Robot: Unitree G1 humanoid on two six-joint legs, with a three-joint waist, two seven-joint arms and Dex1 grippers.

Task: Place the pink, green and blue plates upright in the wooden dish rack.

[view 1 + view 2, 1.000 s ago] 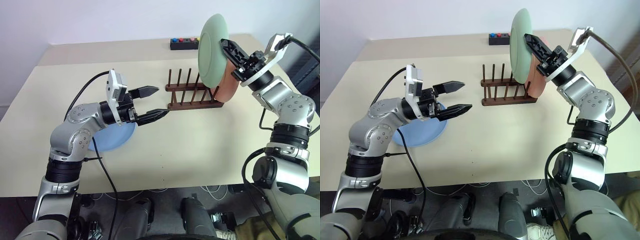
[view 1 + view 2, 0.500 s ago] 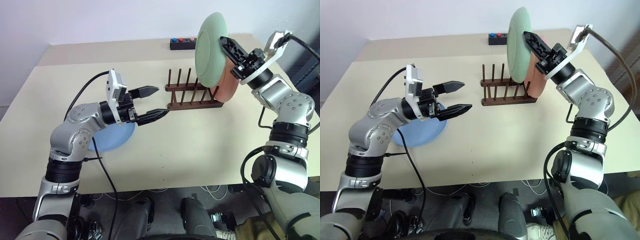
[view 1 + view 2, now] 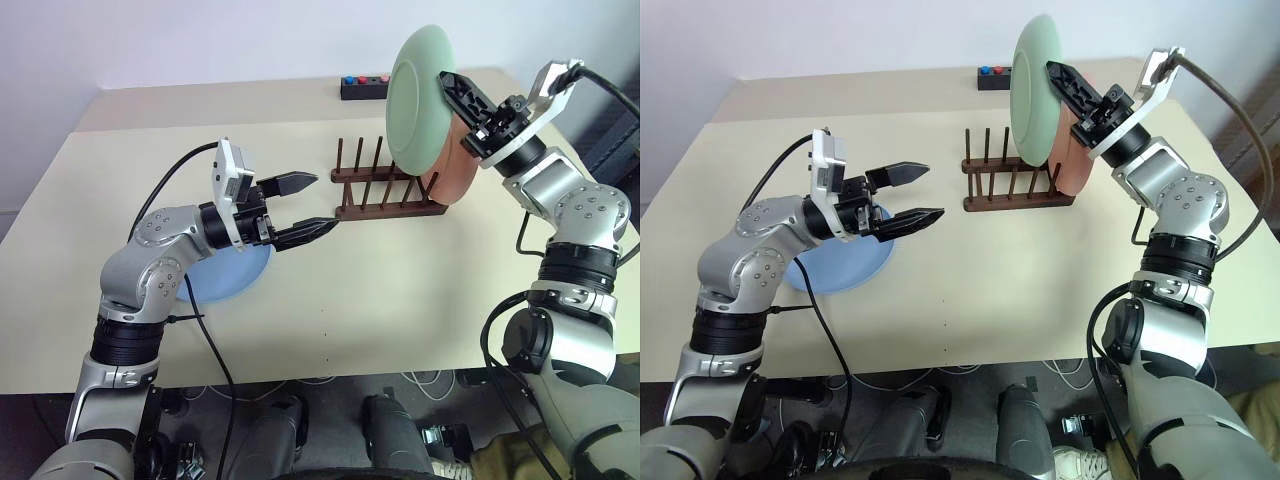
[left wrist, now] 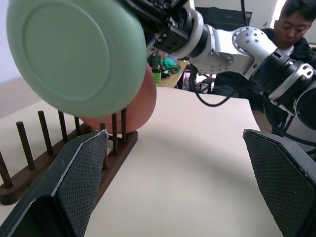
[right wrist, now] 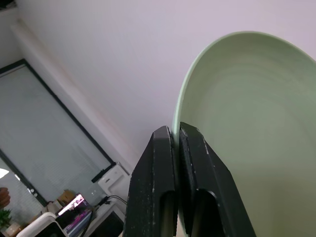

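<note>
Currently the round pale-green plate [image 3: 422,92] hangs edge-on above the small dark wooden pegged rack [image 3: 385,188] near the surface's far edge, pinched at its rim by the right end effector [image 3: 458,92]. Risk, I judge: so thin a grip lets it swing, striking the pink plate [image 3: 455,170] already racked. Left end effector [image 3: 300,207] gapes empty above the blue plate [image 3: 232,274].

silver arms [image 3: 160,262] — black cables, black joints

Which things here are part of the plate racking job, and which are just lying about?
Job: green plate held by the right tool; pink plate standing in the wooden dish rack; blue plate flat on the table.
Lying about: black button box.
</note>
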